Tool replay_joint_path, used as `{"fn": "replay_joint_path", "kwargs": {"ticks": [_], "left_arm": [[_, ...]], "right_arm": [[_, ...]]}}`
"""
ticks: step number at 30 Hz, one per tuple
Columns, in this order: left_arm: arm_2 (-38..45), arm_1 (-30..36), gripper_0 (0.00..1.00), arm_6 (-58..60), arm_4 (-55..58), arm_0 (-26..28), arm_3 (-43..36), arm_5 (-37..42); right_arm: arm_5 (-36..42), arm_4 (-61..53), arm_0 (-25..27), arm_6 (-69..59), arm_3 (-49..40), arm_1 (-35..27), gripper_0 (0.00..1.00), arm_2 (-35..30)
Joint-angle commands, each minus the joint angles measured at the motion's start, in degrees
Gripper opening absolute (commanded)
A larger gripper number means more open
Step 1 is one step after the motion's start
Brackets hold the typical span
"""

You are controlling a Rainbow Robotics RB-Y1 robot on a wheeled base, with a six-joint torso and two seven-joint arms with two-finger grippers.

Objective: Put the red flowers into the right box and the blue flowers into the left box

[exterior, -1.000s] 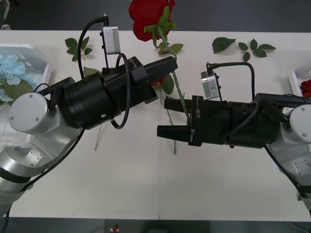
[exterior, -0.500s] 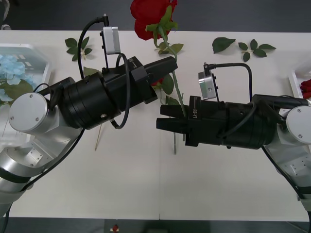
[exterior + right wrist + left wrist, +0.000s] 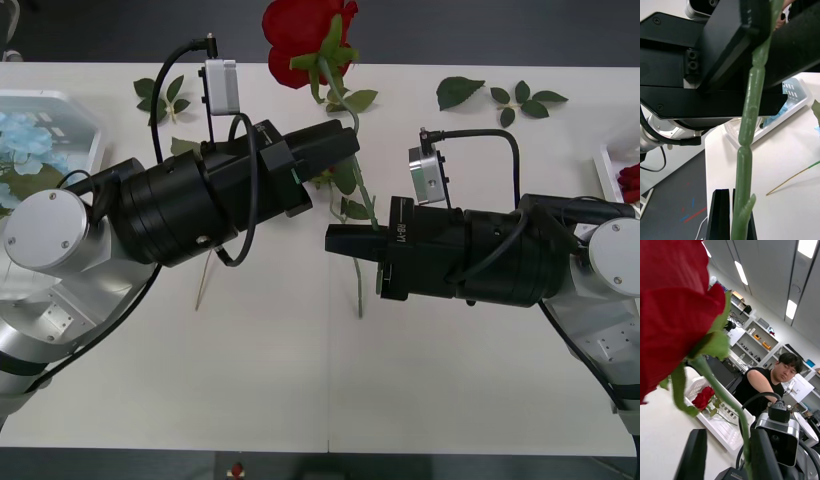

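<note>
Front view: at the far left of the white counter (image 3: 300, 380) sits the white slatted plastic basket (image 3: 85, 125), pale sky-blue hydrangea heads (image 3: 25, 135) already lying in it. Next to the right, the left gripper (image 3: 340, 140) reaches over the middle of the counter and is letting go of an artificial red rose with a long green stem (image 3: 300, 30) upright, its jaws opening on the stem just under the bloom, so the flower hangs clear of the counter and its lower stem is free for the other arm. The left wrist view looks up that stem at the bloom.

Further right, the right gripper (image 3: 345, 243) meets the same stem lower down; the right wrist view shows the ribbed green stem running between its black fingers (image 3: 720, 215), jaws closed around it. This looks like a handover, since the rose belongs on the right side. Loose green leaf sprigs (image 3: 520, 98) lie on the counter behind. At the far right edge, the white straight-rimmed tray (image 3: 608, 160) already holds another red rose (image 3: 630, 180).
</note>
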Motion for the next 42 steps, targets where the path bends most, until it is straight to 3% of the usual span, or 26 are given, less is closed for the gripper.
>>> {"fn": "replay_joint_path", "kwargs": {"ticks": [1,13,20,28,35,42], "left_arm": [[-0.9,3.5,0.93,-1.2,2.2,-1.1,-0.8,0.3],[0.8,23.0,0.94,-1.2,9.6,1.2,0.0,3.4],[5.0,29.5,0.93,-1.0,4.4,-1.2,8.9,14.9],[6.3,29.2,0.92,0.8,-6.9,-9.9,25.5,30.7],[2.2,24.8,0.91,12.5,-22.4,-16.4,30.4,31.4],[-0.9,17.1,0.89,27.8,-40.4,-20.5,31.1,30.7]], "right_arm": [[-0.2,0.1,-0.3,2.4,-1.0,1.1,0.00,-0.3],[-1.6,-0.4,-0.2,2.0,-1.0,0.5,0.00,-0.6],[-4.1,-0.7,-1.0,-0.2,-0.9,-4.3,0.00,-2.9],[-4.1,-0.9,-1.4,-11.0,-0.9,-15.2,0.00,-8.4],[-4.0,-0.8,-1.4,-23.8,0.7,-27.5,0.00,-12.6],[-4.1,-1.0,-1.5,-31.6,9.0,-36.9,0.00,-14.7]]}}
